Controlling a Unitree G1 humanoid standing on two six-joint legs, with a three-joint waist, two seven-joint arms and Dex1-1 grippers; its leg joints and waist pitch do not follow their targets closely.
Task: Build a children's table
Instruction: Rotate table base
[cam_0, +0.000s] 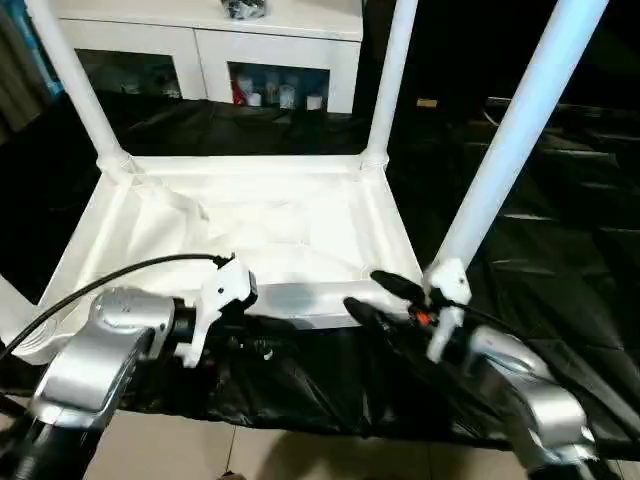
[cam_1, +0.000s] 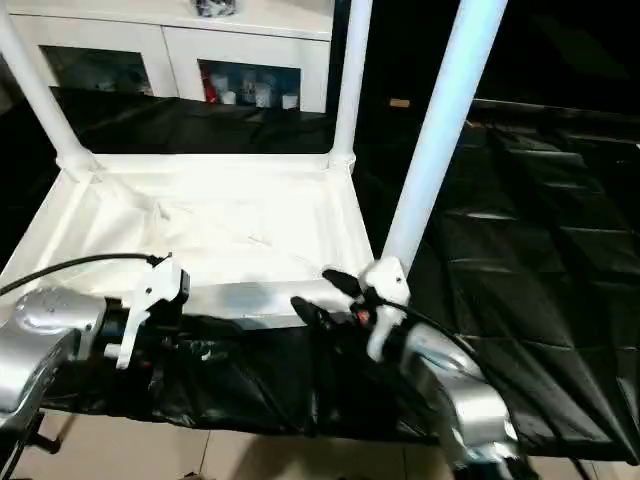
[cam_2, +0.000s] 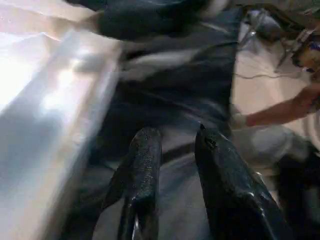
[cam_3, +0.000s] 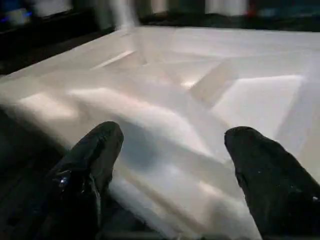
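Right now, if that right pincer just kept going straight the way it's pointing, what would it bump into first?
Most likely the upside-down table top: the right pincer, its jaws open, points at the near edge and ribbed underside just ahead. How near is hard to judge.

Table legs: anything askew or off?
Nothing clearly wrong. The table top lies upside down on the black sheet, legs up. The near right leg seems to lean outward more than the far right leg, possibly just camera angle.
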